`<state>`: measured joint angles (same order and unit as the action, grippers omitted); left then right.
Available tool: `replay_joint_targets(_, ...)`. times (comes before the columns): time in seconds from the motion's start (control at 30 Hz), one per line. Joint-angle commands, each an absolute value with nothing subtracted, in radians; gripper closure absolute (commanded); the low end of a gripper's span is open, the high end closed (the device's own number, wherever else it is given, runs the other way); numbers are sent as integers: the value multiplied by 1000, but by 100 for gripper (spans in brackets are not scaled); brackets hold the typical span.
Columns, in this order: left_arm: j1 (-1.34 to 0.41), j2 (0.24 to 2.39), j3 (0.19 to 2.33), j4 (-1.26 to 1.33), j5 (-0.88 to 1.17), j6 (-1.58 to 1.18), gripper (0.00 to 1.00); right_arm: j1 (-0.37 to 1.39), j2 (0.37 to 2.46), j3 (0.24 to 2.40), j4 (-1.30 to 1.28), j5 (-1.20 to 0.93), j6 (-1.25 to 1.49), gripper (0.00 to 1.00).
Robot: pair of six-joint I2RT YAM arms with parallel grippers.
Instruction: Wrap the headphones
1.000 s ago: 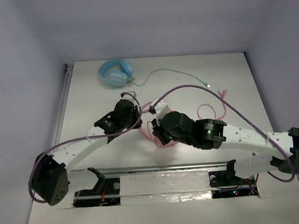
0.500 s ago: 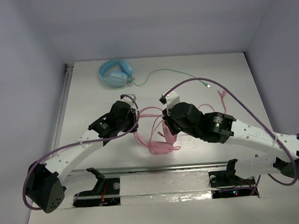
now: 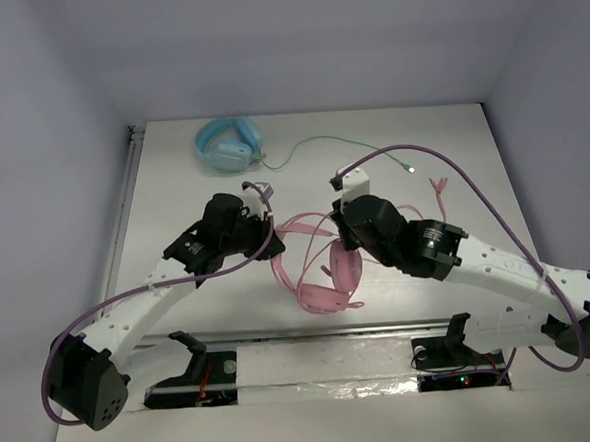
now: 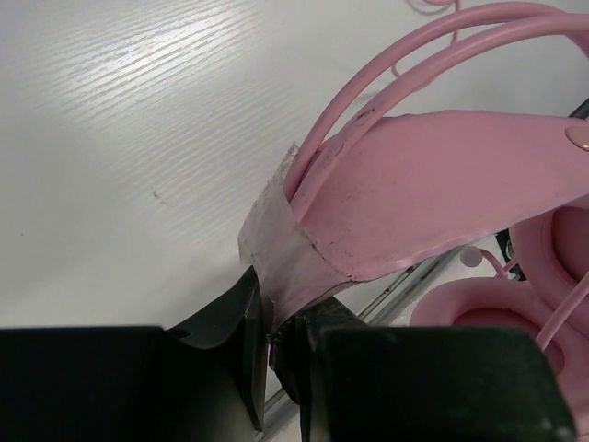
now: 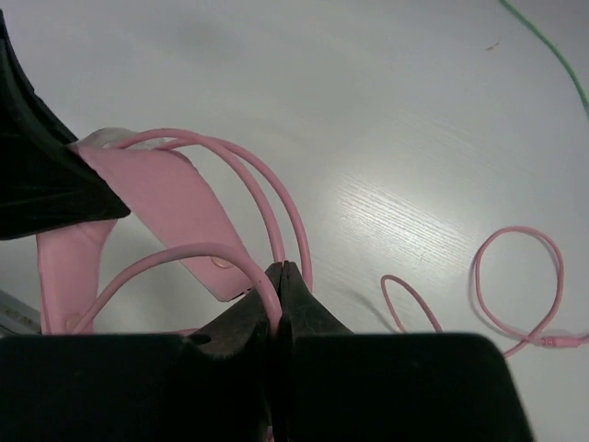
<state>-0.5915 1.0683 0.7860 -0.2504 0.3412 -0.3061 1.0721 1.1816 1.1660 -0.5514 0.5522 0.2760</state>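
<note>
Left gripper is clamped shut on the flat pink pad of the headband, and the wrist view shows its jaws biting the pad's end where the two thin wires run into it. Right gripper is also closed, nipping a single thin pink strand that I take for the cable, with the double wires passing just beside its tips.

In the overhead view the headphones hang between the two arms over the middle of the table. They lie at about 4 o'clock from the left gripper and at about 7 o'clock from the right gripper. The band spans the gap between the grippers, running roughly 9 to 3 o'clock. The earcups hang towards 6 o'clock, near the front rail.

The coming move, as I judge it, turns on where the slack lies. The loose cable loops sit on the table at about 3 o'clock from the right gripper, and the plug end is out at about 2 o'clock. All of it is on the right arm's side and well apart from the left gripper. So the right arm is the nearer one to lead the strand around the headphones, while the left arm serves as the anchor.
</note>
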Motion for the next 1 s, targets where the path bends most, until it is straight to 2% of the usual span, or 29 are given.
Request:
replay_joint_targets(0.0, -572, 1034, 830, -114, 534, -333, 100, 1034, 1137, 1140, -508, 667, 293, 91)
replay_joint_targets(0.1, -552, 1029, 828, -100, 564, -334, 100, 1023, 1134, 1127, -511, 699, 305, 83)
replay_joint_targets(0.3, -543, 1045, 833, -112, 545, -331, 100, 1013, 1097, 1126, -482, 715, 313, 82)
replay_joint_targets(0.53, -483, 1002, 850, -69, 589, -394, 100, 994, 1052, 1050, -401, 611, 350, 83)
replay_joint_targets(0.73, -417, 979, 888, -11, 675, -471, 100, 960, 959, 934, -229, 436, 380, 76)
replay_joint_targets(0.9, -396, 974, 933, 58, 718, -541, 100, 901, 925, 769, 22, 192, 408, 62)
replay_joint_targets(0.97, -387, 979, 956, 60, 732, -570, 100, 887, 930, 721, 108, 102, 426, 62)
